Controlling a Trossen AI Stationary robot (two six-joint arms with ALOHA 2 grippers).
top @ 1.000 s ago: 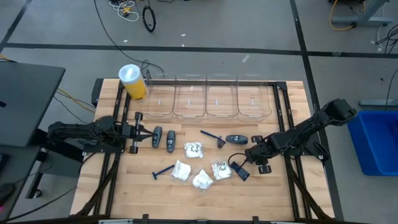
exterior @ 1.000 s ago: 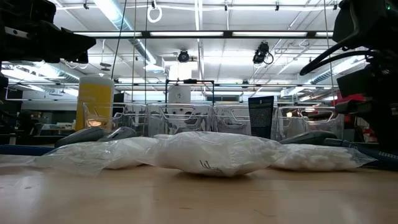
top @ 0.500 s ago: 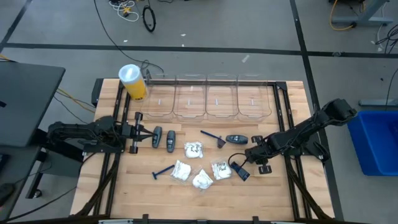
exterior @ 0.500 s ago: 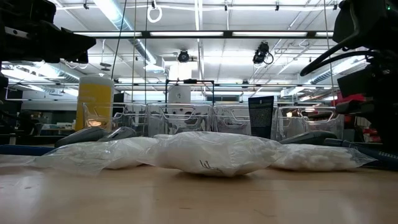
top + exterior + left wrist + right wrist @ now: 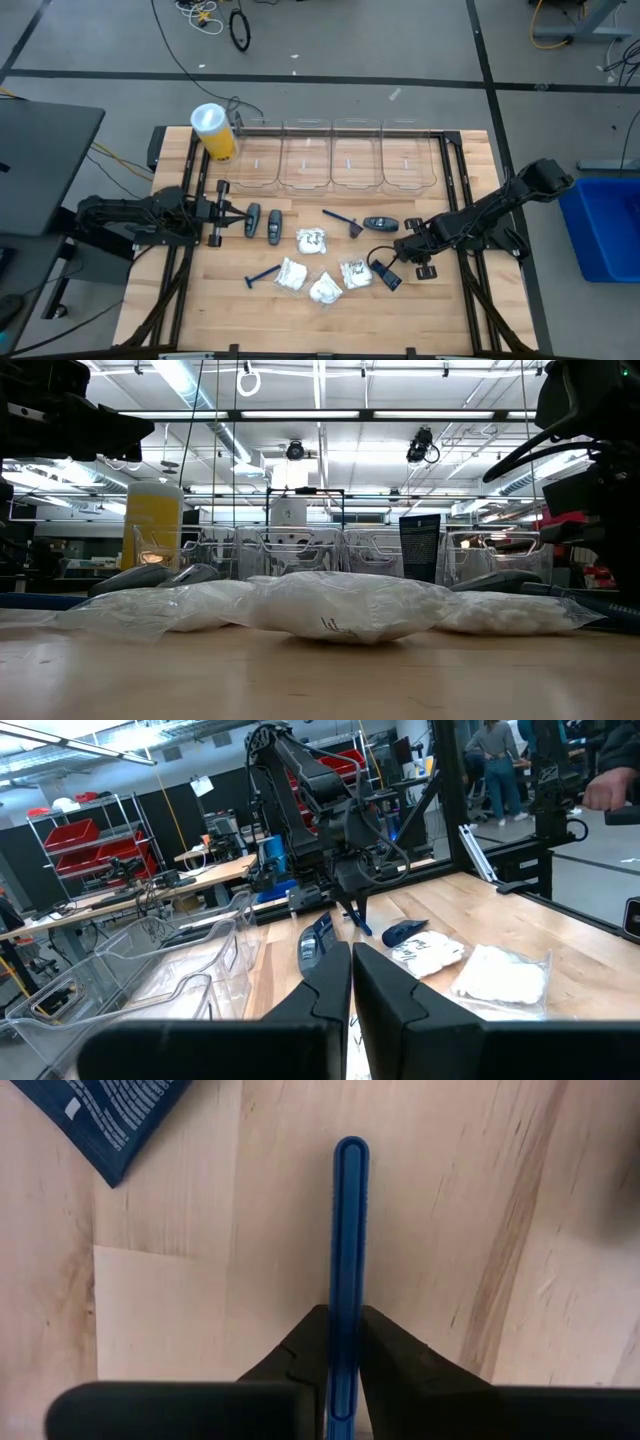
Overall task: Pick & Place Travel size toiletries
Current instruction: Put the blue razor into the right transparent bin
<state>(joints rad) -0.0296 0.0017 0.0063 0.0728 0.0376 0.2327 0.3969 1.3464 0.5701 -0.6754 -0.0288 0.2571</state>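
Observation:
My right gripper (image 5: 413, 253) points down at the table's right middle, shut on a thin blue razor (image 5: 350, 1210). Another blue razor (image 5: 262, 275) lies at the near left, and a third (image 5: 340, 219) lies mid-table. Several white packets (image 5: 313, 240) lie flat in the middle, and a dark blue packet (image 5: 391, 281) lies beside my right gripper. Dark grey oval pieces (image 5: 263, 223) lie in front of my left gripper (image 5: 222, 211). That gripper rests shut and level at the left edge, touching nothing. My right gripper pinches the blue razor's thin handle (image 5: 350, 1285) between its two fingers (image 5: 305, 1345), which come from above and point down. The handle runs straight out from between the fingers, so they clasp its two long sides. The razor lies flat against the wooden table top.
Four clear bins (image 5: 330, 158) stand in a row along the far edge. A tall yellow cylinder with a white lid (image 5: 213, 132) stands at the far left corner. Another dark grey oval piece (image 5: 380, 223) lies just beyond my right gripper. Bare wood (image 5: 440, 310) lies toward the near edge.

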